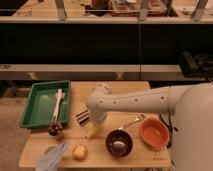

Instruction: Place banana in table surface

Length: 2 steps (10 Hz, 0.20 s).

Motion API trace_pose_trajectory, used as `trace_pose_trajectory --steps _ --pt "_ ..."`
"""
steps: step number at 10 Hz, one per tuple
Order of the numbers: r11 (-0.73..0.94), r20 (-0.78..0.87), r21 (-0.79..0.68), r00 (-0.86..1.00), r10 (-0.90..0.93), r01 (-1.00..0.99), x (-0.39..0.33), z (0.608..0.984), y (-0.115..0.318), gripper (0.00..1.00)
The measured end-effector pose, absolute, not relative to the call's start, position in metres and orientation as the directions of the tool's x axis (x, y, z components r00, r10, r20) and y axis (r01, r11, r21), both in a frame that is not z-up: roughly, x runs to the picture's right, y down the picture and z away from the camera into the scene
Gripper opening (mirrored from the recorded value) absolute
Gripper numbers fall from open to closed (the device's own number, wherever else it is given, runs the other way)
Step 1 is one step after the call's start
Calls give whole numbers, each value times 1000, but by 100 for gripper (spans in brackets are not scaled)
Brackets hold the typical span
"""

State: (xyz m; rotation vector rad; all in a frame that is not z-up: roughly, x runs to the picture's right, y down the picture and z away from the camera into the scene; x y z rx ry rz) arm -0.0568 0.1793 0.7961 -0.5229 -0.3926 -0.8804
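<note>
My gripper [93, 124] hangs at the end of the white arm that reaches in from the right, over the middle of the light tan wooden table surface [135, 100]. The small yellow banana [93, 132] shows just under the gripper, low over or on the table, left of the dark bowl [119, 143]. The arm's wrist hides the banana's upper end, and I cannot tell whether it rests on the wood.
A green tray [33, 107] with a white utensil [57, 104] sits at the left. Dark grapes [55, 128], a round yellow fruit [79, 151] and a grey cloth [52, 158] lie at the front left. An orange bowl [152, 133] and a spoon [131, 122] are at the right. A striped packet [81, 117] lies beside the gripper.
</note>
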Motion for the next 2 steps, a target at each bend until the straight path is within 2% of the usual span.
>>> trace_pose_trajectory --steps 2 --pt "523 523 -274 581 -623 807 -55 797 179 80"
